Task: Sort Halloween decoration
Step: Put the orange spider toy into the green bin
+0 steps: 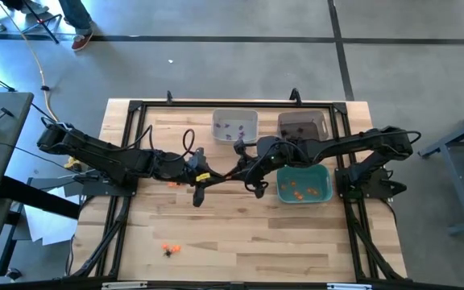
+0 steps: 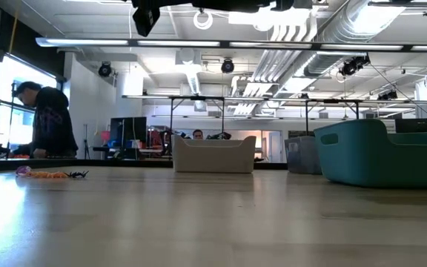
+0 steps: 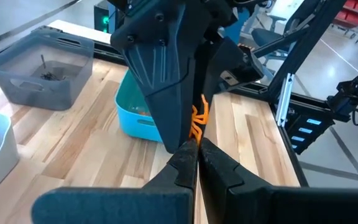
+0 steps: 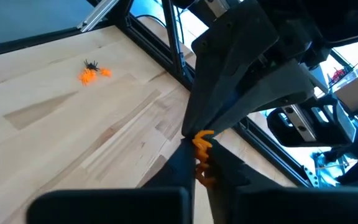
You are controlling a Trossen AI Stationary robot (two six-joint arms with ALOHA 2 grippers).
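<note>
Both grippers meet tip to tip above the table's middle, left gripper (image 1: pixel 217 177) (image 3: pixel 195 149) and right gripper (image 1: pixel 234 171) (image 4: pixel 205 163). Between them is one small orange trinket (image 3: pixel 199 120) (image 4: pixel 202 149), and both are shut on it. More trinkets, orange and a black spider (image 1: pixel 170 249) (image 4: pixel 91 70), lie on the boards near the near edge. The teal bin (image 1: pixel 322 173) holds orange pieces, and the white bin (image 1: pixel 252 117) holds purple ones. My left gripper pinches one end of the orange trinket (image 3: pixel 197 134) between its two fingertips, coming level from the table's left. The trinket sticks out beyond the tips, clear of the table. My right gripper has the trinket's other part (image 4: pixel 204 165) between its two fingers, coming from the table's right. The left gripper's tips meet it head on.
A dark grey bin (image 1: pixel 302 115) stands at the far edge beside the white bin, with the teal bin nearer on the right. A black frame rail (image 1: pixel 127 185) runs around the boards. A few small pieces, some orange, lie under the left arm. People stand in the room beyond.
</note>
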